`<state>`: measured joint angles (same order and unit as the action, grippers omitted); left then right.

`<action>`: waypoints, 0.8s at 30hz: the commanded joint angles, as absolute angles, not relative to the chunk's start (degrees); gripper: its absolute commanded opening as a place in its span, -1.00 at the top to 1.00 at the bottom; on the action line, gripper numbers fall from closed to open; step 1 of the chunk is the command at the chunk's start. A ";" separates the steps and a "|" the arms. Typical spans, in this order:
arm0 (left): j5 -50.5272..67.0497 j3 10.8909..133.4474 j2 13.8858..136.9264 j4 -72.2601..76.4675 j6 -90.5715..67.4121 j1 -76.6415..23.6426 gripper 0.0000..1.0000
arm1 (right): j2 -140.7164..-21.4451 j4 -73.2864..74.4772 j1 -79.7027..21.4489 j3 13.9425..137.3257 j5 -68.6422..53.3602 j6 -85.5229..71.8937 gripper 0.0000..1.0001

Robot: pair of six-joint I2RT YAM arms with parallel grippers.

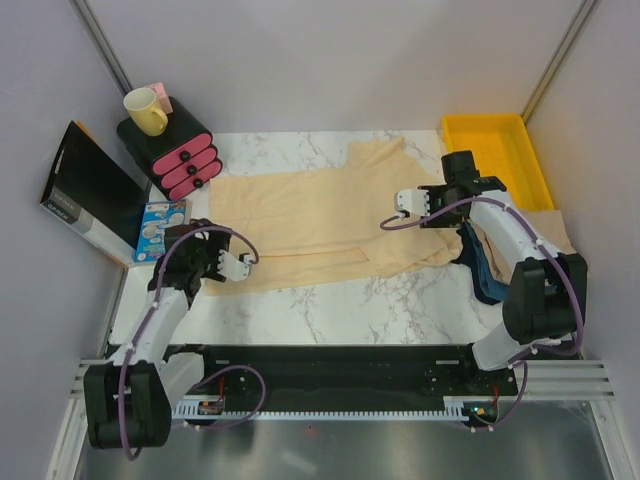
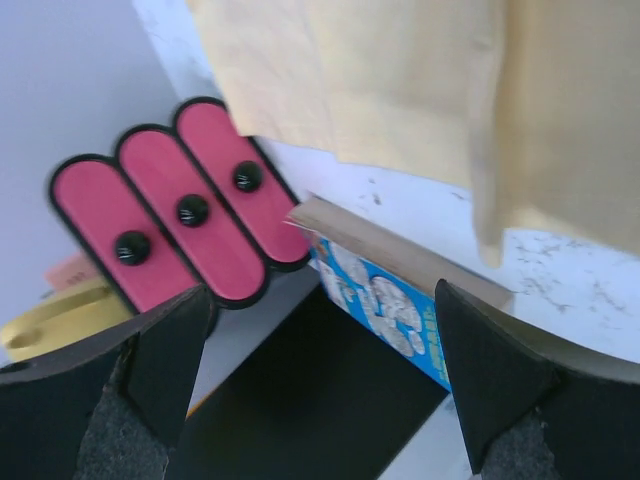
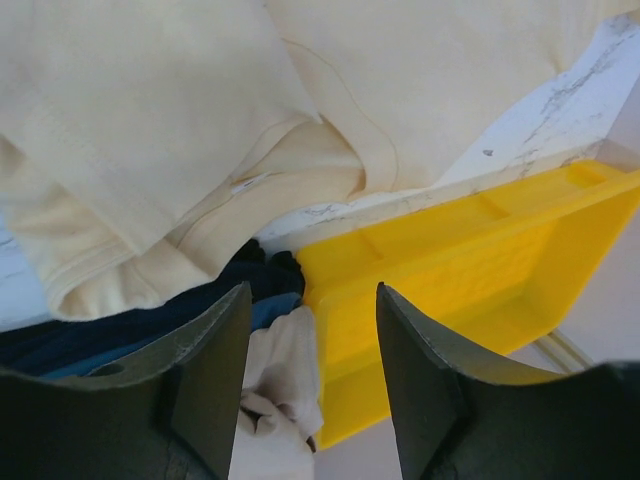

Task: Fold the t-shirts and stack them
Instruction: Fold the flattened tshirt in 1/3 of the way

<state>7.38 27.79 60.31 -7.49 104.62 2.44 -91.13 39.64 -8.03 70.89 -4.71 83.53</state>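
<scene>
while left gripper [image 1: 241,262] and right gripper [image 1: 396,211] gape, each nears a t-shirt [image 1: 320,215] edge.

**Bright, even light; blur close to the wrist cameras**

The overhead view is bright, evenly lit and sharp, with only faint, soft shadows on the marble table [image 1: 330,300]. In the left wrist view the left gripper [image 2: 320,330] shows as dark, blurred shapes at the bottom edge, and the pale shirt [image 2: 400,80] is nearly washed out. In the right wrist view the right gripper [image 3: 312,300] is just as dark and soft, while the yellow tray [image 3: 480,270] glows vividly.
</scene>
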 commanded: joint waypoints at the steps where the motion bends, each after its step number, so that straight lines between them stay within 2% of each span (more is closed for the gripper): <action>1: 17.82 30.85 52.22 -18.44 105.20 2.02 -0.99 | -89.64 54.21 -8.17 74.09 -6.07 82.97 -0.18; 7: 25.93 36.38 52.46 -36.01 104.94 0.88 -0.95 | -92.54 58.88 -8.17 74.97 -5.01 80.86 0.04; 8: 25.93 36.47 53.34 -37.78 106.33 0.70 -0.85 | -92.64 58.80 -8.26 75.06 -5.01 80.60 0.08; 9: 25.32 35.87 54.74 -38.40 106.78 0.70 -0.58 | -92.98 58.71 -8.26 75.23 -5.10 80.60 0.09; 11: 24.79 35.16 56.68 -38.41 107.48 -1.31 -0.25 | -93.16 58.54 -8.26 75.84 -5.27 80.33 0.12; 12: 24.00 35.07 57.65 -38.32 107.40 -1.49 0.17 | -93.34 58.62 -8.26 76.20 -5.27 80.16 0.13; 14: 23.03 35.59 60.29 -38.50 106.01 -2.02 0.31 | -93.51 58.62 -8.26 76.81 -4.92 79.89 0.14; 16: 21.98 36.21 61.26 -38.84 105.12 -2.37 0.24 | -93.25 58.62 -8.26 76.90 -4.31 79.89 0.14; 17: 21.89 36.38 61.35 -39.11 105.12 -2.46 0.09 | -93.08 58.54 -8.26 76.90 -4.13 80.41 0.14; 18: 21.36 36.04 61.17 -39.46 105.29 -2.46 -0.26 | -92.99 58.62 -8.17 76.90 -3.96 80.59 0.15; 19: 21.01 35.69 61.00 -39.81 105.82 -2.55 -0.36 | -92.90 58.36 -8.26 76.90 -3.78 80.68 0.15; 20: 20.83 35.16 60.39 -39.90 106.08 -2.55 -0.43 | -92.99 58.27 -8.26 77.17 -3.78 80.68 0.15; 24: 18.55 31.47 58.54 -40.60 106.78 -2.81 -0.45 | -93.86 57.92 -8.26 78.57 -3.96 80.07 0.15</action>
<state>20.38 34.00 60.71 -37.98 105.84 -2.39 -93.51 57.65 -8.03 75.18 -3.97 80.73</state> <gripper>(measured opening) 0.722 0.425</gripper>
